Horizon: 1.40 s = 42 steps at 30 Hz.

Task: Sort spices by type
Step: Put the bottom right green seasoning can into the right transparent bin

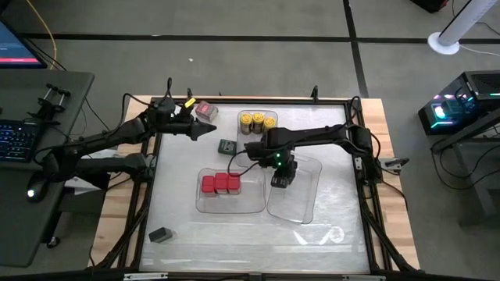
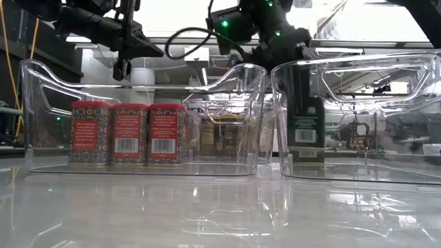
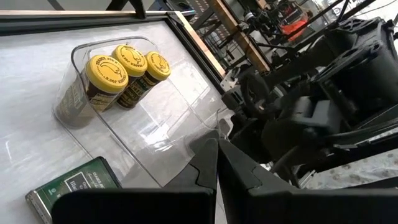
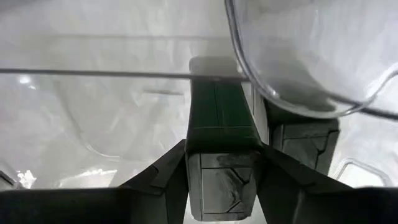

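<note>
My right gripper (image 1: 281, 178) is shut on a dark green spice tin (image 4: 219, 118) inside the right clear tray (image 1: 308, 204); the tin also shows in the low view (image 2: 305, 131). My left gripper (image 1: 208, 129) is shut and empty, raised over the table's far left, next to a red tin (image 1: 206, 110) on the table. Three red tins (image 1: 221, 183) stand in the middle tray (image 1: 234, 204). Three yellow-lidded jars (image 1: 258, 120) stand in the far tray (image 1: 248, 134). A dark tin (image 1: 227, 146) lies between the trays, another (image 1: 160, 234) near the front left. My right gripper pinches the dark green tin between its two fingers (image 4: 166, 175), one on each of two opposite sides (image 4: 194, 134). The fingers come from above, pointing down. The tin is upright inside the tray, its bottom (image 2: 305, 158) close to the tray floor; whether it rests there I cannot tell.
The three clear trays stand close together at the table's middle. A raised black frame (image 1: 148, 195) borders the white table surface. Cables (image 1: 238, 160) run from the right arm over the table. Bare surface lies toward the near edge (image 1: 258, 242).
</note>
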### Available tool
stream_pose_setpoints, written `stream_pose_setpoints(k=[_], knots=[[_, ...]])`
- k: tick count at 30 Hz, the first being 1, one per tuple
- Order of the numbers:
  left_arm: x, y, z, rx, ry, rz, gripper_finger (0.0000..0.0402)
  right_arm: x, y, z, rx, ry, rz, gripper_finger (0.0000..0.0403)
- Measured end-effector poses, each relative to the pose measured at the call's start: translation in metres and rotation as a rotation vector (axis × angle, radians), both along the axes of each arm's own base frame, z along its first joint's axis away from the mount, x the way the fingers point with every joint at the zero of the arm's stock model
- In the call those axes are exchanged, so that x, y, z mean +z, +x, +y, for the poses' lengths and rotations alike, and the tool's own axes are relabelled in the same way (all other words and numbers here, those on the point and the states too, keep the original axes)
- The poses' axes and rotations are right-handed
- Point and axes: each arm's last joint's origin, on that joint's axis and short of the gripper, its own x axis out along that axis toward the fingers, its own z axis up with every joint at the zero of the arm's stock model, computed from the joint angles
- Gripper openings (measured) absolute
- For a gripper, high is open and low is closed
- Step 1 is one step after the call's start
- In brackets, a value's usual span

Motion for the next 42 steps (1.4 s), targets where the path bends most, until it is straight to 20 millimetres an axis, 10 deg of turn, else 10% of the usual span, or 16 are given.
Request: stream_pose_setpoints(k=[18, 28, 32, 38, 42], knots=[[0.000, 0.000, 0.000, -0.003, 0.008, 0.002, 0.0000, -0.002, -0.001, 0.001, 0.024, 0.005, 0.006, 0.0253], [-0.001, 0.000, 0.000, -0.003, 0.005, 0.007, 0.0000, 0.055, -0.004, 0.006, 0.057, -0.001, -0.164, 0.0255], [-0.002, -0.001, 0.000, -0.001, -0.007, 0.020, 0.0000, 0.062, -0.023, 0.028, 0.109, -0.023, -0.201, 0.0209], [-0.006, -0.002, 0.000, 0.020, -0.036, 0.054, 0.0000, 0.033, -0.057, 0.066, 0.076, -0.030, -0.281, 0.0026], [-0.005, -0.002, 0.000, 0.024, -0.034, 0.054, 0.0000, 0.013, -0.062, 0.072, -0.035, -0.103, -0.335, 0.0021]])
